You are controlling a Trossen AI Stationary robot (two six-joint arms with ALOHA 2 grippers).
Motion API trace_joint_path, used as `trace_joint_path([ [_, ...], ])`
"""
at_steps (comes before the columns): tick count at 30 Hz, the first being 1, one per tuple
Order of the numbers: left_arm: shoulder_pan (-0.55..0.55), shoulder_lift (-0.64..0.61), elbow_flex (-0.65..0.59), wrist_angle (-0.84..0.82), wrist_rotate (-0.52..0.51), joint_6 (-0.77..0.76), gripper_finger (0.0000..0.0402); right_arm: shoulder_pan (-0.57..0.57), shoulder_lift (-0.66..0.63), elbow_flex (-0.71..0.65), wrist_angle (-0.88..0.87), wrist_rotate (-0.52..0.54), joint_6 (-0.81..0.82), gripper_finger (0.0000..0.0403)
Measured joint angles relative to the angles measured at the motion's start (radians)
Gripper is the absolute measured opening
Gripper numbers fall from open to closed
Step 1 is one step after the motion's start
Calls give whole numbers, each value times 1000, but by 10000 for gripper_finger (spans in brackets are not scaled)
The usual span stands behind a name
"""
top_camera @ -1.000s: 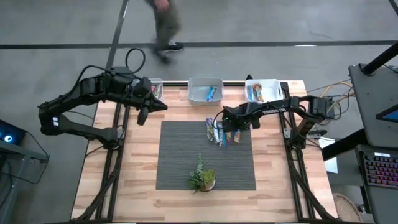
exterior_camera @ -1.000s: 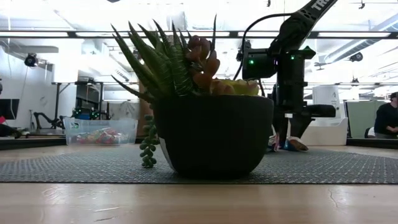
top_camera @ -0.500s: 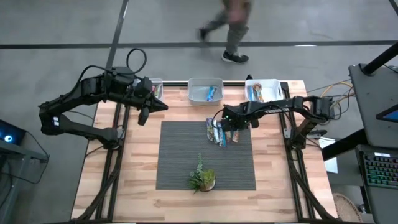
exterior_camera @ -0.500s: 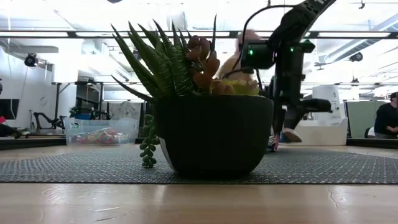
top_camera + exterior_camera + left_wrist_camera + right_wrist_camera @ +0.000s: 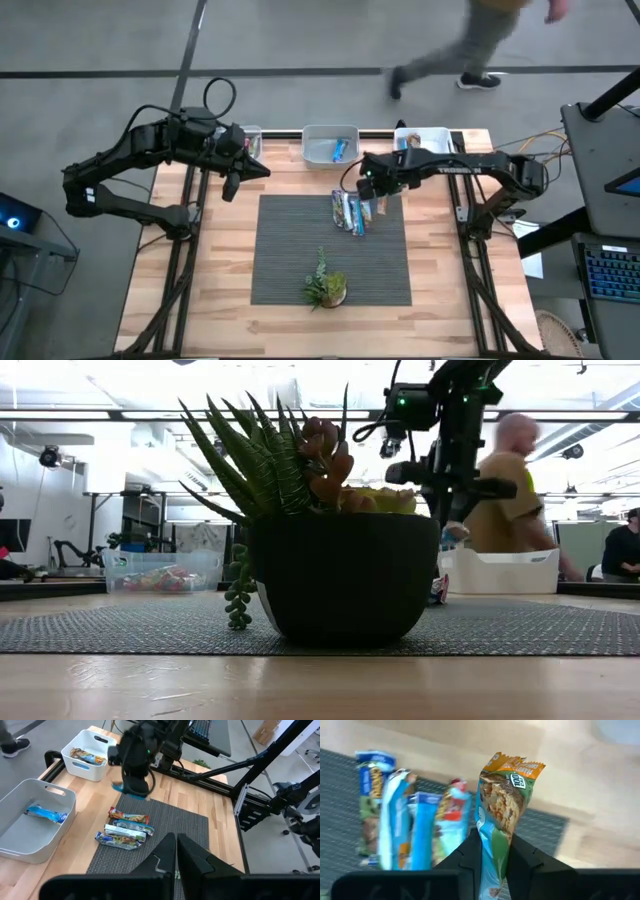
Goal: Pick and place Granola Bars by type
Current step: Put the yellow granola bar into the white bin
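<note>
My right gripper (image 5: 376, 196) hangs above the grey mat's far right part, shut on a granola bar (image 5: 502, 805) with an orange, green and teal wrapper. A short row of other bars (image 5: 347, 212) lies flat on the mat just left of it; the left wrist view shows the row (image 5: 125, 827) too. One blue bar (image 5: 342, 150) lies in the middle bin, and more bars (image 5: 412, 148) lie in the right bin. My left gripper (image 5: 230, 185) waits shut over the far left of the table. My right gripper pinches the orange-and-teal bar between its two fingers (image 5: 470, 852) at one end of the wrapper (image 5: 492, 862), coming from above and pointing down. The bar is lifted clear of the mat, and its orange end (image 5: 512, 770) sticks out beyond the fingertips, as the right wrist view (image 5: 452, 535) shows.
Three bins (image 5: 330, 133) stand in a row along the far edge. A small potted plant (image 5: 325, 287) stands at the mat's near middle and fills the low view (image 5: 340, 570). A person (image 5: 470, 45) walks past beyond the far edge.
My right gripper has risen from the mat with the bar, which lay on the mat a second ago and now hangs clear. The gripper has also drifted slightly toward the table's far edge. The person behind the table has walked from left to right.
</note>
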Motion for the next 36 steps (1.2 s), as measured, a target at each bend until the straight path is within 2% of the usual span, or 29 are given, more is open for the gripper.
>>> trace_joint_path([
  [8,0,0,0,0,0,-16,0,-102,-7,133,-167,61,-160,54],
  [18,0,0,0,0,0,-21,0,-317,-7,257,-195,82,-373,54],
  [23,0,0,0,0,0,-21,0,-412,-7,270,-203,70,-453,54],
  [36,-1,0,0,0,0,-21,0,-561,-7,255,-209,64,-611,54],
])
